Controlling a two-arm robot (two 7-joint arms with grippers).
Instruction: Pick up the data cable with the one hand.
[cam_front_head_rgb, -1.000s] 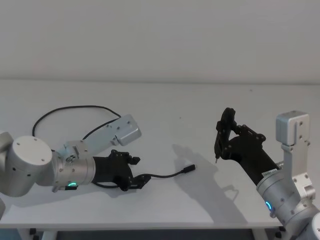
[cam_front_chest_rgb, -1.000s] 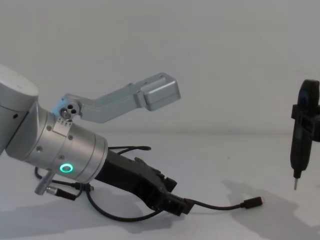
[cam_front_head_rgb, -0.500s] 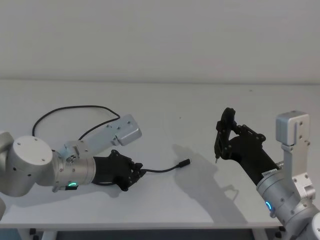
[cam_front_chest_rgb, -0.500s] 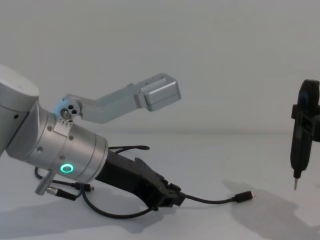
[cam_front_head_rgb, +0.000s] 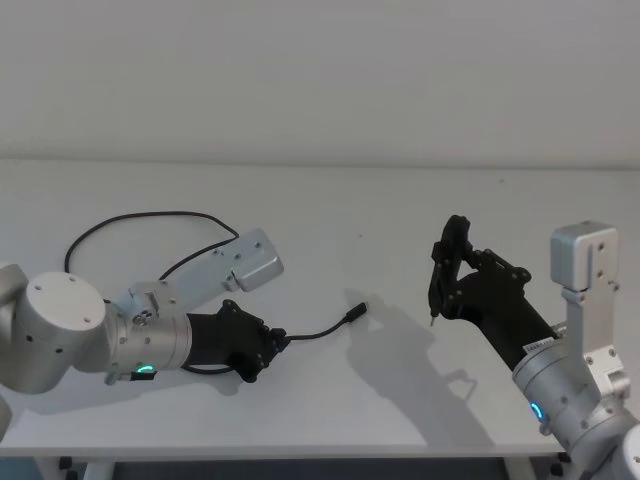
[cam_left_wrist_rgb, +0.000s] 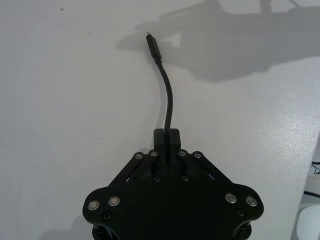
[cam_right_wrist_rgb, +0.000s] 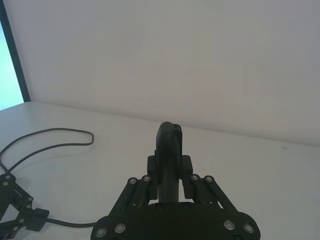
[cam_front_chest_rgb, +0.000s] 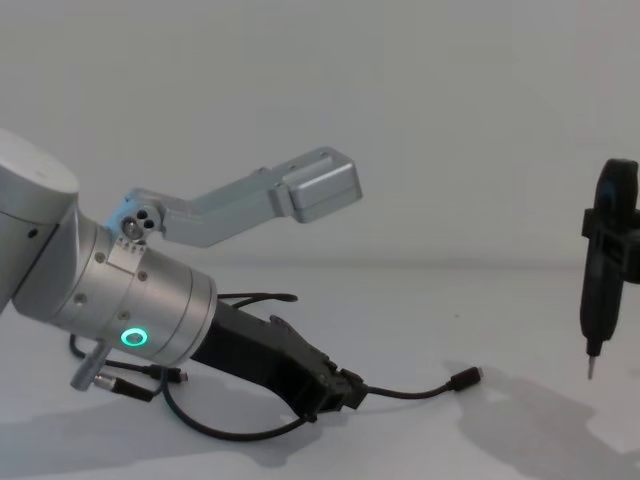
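Leftmost, the data cable (cam_front_head_rgb: 150, 214) makes a loose black loop on the far-left part of the white worktop (cam_front_head_rgb: 330, 210), then disappears behind the left arm. Just right of that, the left claw (cam_front_head_rgb: 274, 343) lies low over the near-left worktop. Its 2 fingers are pinched closed on the cable, a short way back from its end. From the fingertips, 1 short free length curves rightward to the small plug (cam_front_chest_rgb: 466, 377), which appears to ride slightly above the surface.

The cable looks light, thin and floppy. It should lift with little effort but droop and trail on both sides of the grip. Holding near the plug, as here, keeps the end under control, and a firm pinch matters because the jacket looks smooth.

Far right, the right claw (cam_right_wrist_rgb: 170, 174) hangs parked above the worktop, clamped on a narrow black tool (cam_front_head_rgb: 445, 268) with a metal tip.
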